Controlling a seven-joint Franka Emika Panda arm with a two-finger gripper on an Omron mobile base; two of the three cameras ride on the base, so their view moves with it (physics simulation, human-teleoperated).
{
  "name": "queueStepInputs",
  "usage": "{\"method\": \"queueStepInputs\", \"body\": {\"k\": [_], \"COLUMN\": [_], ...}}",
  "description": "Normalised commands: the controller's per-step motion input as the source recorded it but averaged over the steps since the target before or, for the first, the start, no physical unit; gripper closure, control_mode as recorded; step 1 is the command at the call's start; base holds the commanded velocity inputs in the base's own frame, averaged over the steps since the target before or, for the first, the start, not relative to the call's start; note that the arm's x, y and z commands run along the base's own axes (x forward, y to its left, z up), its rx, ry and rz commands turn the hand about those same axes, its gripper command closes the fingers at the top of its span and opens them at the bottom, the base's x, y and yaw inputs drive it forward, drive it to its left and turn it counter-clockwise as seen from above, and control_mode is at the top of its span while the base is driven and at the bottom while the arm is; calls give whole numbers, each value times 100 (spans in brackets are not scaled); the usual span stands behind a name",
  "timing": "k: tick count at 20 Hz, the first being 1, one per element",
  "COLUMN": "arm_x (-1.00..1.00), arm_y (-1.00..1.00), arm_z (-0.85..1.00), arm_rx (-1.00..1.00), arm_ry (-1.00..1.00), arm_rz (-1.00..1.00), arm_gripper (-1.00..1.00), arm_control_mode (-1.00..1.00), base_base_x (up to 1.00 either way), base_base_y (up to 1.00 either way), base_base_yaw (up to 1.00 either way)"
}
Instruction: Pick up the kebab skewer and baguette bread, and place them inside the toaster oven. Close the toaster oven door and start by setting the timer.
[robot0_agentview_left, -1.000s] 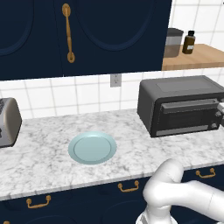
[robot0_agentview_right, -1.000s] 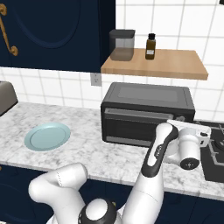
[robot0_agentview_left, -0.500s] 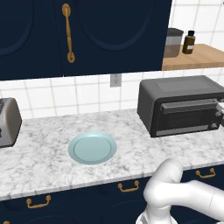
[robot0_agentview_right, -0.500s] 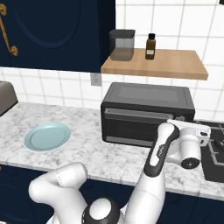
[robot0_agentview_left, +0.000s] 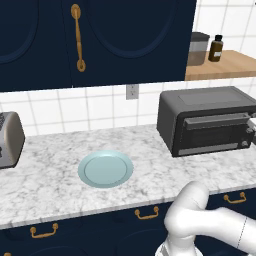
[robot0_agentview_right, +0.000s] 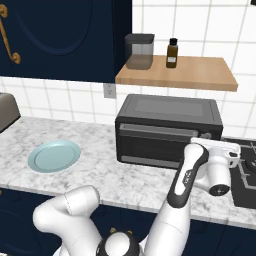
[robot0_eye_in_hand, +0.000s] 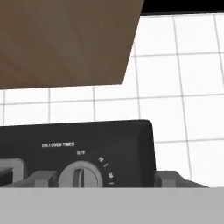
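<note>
Gripper (robot0_eye_in_hand: 100, 179) jaws, spread either side of the timer knob (robot0_eye_in_hand: 81, 176), have begun narrowing since a second ago; toaster oven door (robot0_agentview_right: 152, 142) already shut.

White arm's hand (robot0_agentview_right: 216, 161) reaches the toaster oven (robot0_agentview_right: 167, 130) front's right end

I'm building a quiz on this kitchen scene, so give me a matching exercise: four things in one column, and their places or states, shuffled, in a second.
Things:
1. toaster oven door
2. plate
3. dark bottle
4. timer knob

Places or states:
A. on the wooden shelf, beside a canister
B. shut
C. bare, on the marble counter
D. at the right end of the toaster oven, pointer near OFF

Pairs: 1-B, 2-C, 3-A, 4-D
</note>
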Motion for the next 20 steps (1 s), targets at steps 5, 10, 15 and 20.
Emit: {"method": "queueStepInputs", "body": {"k": [5, 10, 15, 20], "arm_x": [1, 0, 0, 0], "arm_y": [7, 2, 1, 11], "arm_z": [4, 22, 21, 8], "arm_rx": [-6, -9, -3, 1], "arm_ry": [-9, -3, 0, 1], "arm_rz": [-1, -3, -1, 0], "arm_gripper": [100, 100, 100, 100], "arm_control_mode": [-100, -100, -100, -100], "base_base_x": [0, 0, 0, 0], "base_base_y": [0, 0, 0, 0], "base_base_yaw": [0, 0, 0, 0]}}
